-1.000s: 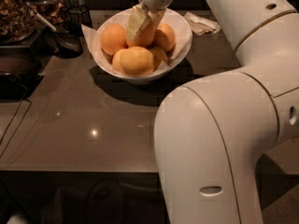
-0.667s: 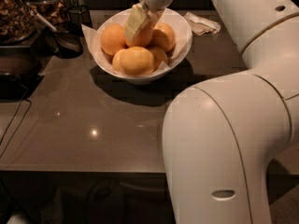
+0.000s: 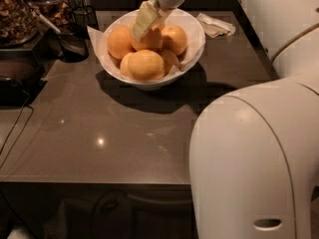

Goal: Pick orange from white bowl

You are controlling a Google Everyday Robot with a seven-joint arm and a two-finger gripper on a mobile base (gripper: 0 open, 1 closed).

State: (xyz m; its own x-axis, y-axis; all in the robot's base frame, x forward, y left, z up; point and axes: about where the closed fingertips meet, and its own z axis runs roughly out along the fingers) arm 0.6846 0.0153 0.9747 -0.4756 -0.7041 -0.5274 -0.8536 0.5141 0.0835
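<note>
The white bowl [image 3: 193, 54] stands on the dark counter at the back middle and holds several oranges. One orange [image 3: 145, 65] lies at the front, one [image 3: 119, 42] at the left, one [image 3: 175, 38] at the right. My gripper [image 3: 145, 20] reaches down from the top edge and sits right on the middle orange [image 3: 151, 41], at the top of the pile. The gripper hides the upper part of that orange.
A crumpled napkin [image 3: 215, 26] lies right of the bowl. A dark wire-mesh cup [image 3: 83, 16] and a black scoop [image 3: 71, 45] stand to the left, by jars of food [image 3: 17, 14]. My arm's bulky white body [image 3: 259, 158] fills the lower right. A cable [image 3: 15, 128] runs down the left.
The gripper stays on the pile of oranges, shifted a little up and left. The big near part of my arm has moved right in the view.
</note>
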